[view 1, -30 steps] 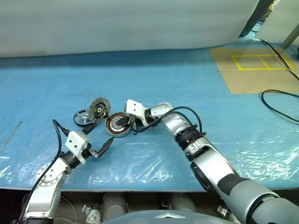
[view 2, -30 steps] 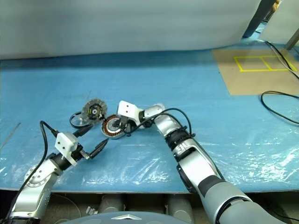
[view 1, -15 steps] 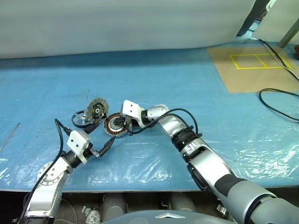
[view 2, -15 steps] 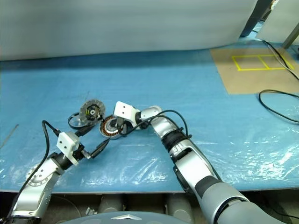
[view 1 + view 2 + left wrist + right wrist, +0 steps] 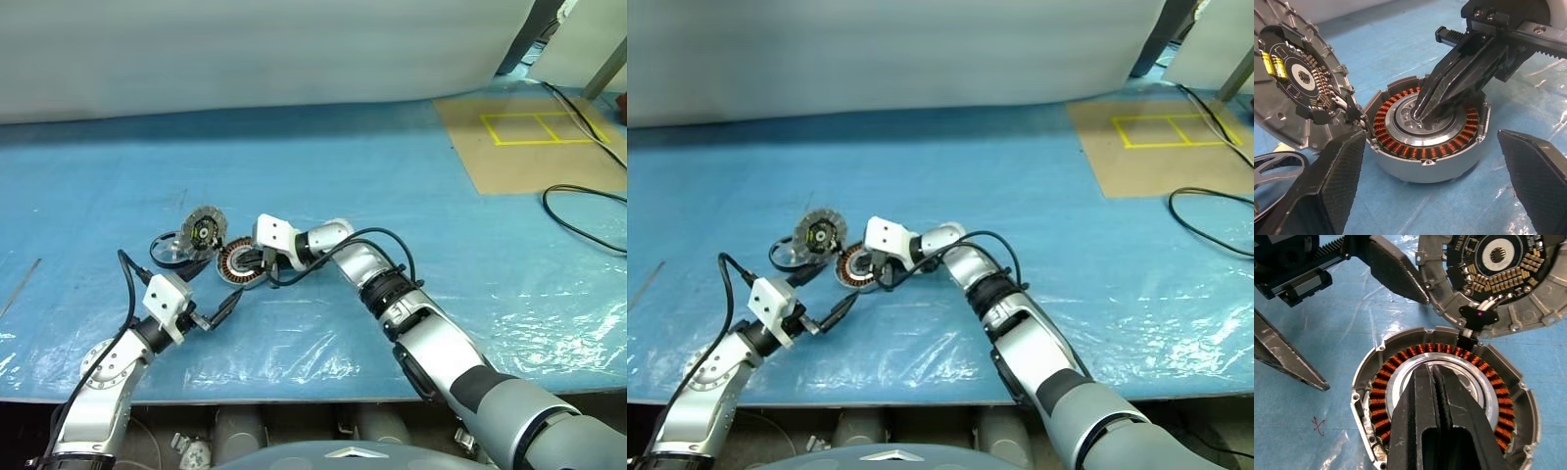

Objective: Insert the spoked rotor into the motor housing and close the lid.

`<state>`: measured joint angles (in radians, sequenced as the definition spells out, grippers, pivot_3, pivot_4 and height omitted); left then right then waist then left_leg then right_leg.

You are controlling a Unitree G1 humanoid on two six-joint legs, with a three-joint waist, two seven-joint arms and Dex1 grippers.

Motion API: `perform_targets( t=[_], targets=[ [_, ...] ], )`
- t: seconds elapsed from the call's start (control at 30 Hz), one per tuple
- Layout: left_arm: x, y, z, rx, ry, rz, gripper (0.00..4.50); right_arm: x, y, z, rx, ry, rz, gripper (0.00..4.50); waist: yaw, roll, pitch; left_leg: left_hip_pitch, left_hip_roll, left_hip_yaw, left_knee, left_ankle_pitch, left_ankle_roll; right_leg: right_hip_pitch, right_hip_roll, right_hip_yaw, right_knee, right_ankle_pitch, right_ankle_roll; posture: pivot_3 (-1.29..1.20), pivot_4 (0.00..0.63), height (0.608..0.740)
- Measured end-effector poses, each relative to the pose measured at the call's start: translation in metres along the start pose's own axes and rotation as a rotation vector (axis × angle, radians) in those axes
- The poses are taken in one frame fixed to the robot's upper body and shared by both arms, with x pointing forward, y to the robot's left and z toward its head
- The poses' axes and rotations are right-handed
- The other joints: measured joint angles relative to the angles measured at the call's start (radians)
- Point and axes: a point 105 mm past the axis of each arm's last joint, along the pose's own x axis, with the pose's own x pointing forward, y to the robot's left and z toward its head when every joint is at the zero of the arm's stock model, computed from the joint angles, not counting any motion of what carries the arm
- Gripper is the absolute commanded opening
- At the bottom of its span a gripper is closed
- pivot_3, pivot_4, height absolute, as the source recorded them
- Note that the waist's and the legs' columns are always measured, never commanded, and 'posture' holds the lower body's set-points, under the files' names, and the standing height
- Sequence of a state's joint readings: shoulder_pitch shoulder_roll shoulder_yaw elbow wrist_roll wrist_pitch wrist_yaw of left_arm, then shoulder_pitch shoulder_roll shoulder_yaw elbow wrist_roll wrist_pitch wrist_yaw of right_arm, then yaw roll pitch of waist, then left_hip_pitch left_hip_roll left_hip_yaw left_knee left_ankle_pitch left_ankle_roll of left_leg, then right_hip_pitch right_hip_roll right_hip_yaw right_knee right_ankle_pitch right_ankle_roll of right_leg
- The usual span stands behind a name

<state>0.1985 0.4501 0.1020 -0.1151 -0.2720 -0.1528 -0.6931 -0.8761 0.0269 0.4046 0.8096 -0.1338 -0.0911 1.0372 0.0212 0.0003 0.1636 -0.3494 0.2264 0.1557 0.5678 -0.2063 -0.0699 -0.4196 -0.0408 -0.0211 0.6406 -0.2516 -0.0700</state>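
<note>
The motor housing (image 5: 239, 264) sits on the blue-covered desk (image 5: 392, 166), toward its near left part, with its ring of copper windings facing up. The right tool (image 5: 1422, 110) is clenched — its two black fingers pressed together — and its tips rest inside the housing's silvery centre, within the winding ring. Nothing can be seen held between those fingers.

The ribbed lid (image 5: 203, 229) stands tilted just beside the housing on the far-left side, its circuit-board face showing, joined to the housing by short wires. The spoked rotor (image 5: 168, 249) lies flat on the desk, to the left of the lid and touching or nearly touching its lower edge.

The left tool (image 5: 217, 294) hangs released — fingers spread wide — on the near side of the housing, close to it but apart, grasping nothing.
</note>
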Motion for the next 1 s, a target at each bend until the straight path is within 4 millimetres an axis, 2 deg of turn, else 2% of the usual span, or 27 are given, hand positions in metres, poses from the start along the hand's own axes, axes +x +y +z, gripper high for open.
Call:
perform_targets(
  t=[0.37,0.57,0.73,1.0],
  targets=[
    [0.001,-0.001,-0.001,0.0,0.001,0.0,4.5,0.002,-0.002,0.0,-0.019,0.054,0.013,0.05,-0.001,0.0,0.0,0.004,0.0,0.0,0.0,0.0,0.0,0.007,0.0,0.0,0.0,0.0,0.0,0.0,0.15,0.74],
    [0.001,-0.002,-0.001,-0.003,-0.001,0.003,4.5,0.006,-0.005,0.008,0.124,-0.066,-0.025,0.05,0.0,0.0,0.0,0.0,0.0,-0.001,0.001,0.0,0.0,0.001,0.0,0.0,0.0,0.0,0.0,0.0,0.15,0.74],
    [0.001,-0.001,-0.002,-0.004,0.001,0.005,4.5,0.001,-0.015,0.016,0.099,-0.077,-0.057,0.05,0.0,0.0,0.0,-0.001,0.0,-0.001,0.001,0.0,0.0,0.001,0.0,-0.001,0.0,0.0,0.0,0.0,0.15,0.74],
    [0.001,-0.002,-0.002,-0.006,0.002,0.005,4.5,0.0,-0.009,0.003,0.068,0.005,-0.021,0.05,0.0,0.0,0.0,-0.001,0.0,-0.001,0.001,0.0,0.0,0.001,0.0,-0.001,0.0,0.0,0.0,0.0,0.15,0.74]
  ],
)
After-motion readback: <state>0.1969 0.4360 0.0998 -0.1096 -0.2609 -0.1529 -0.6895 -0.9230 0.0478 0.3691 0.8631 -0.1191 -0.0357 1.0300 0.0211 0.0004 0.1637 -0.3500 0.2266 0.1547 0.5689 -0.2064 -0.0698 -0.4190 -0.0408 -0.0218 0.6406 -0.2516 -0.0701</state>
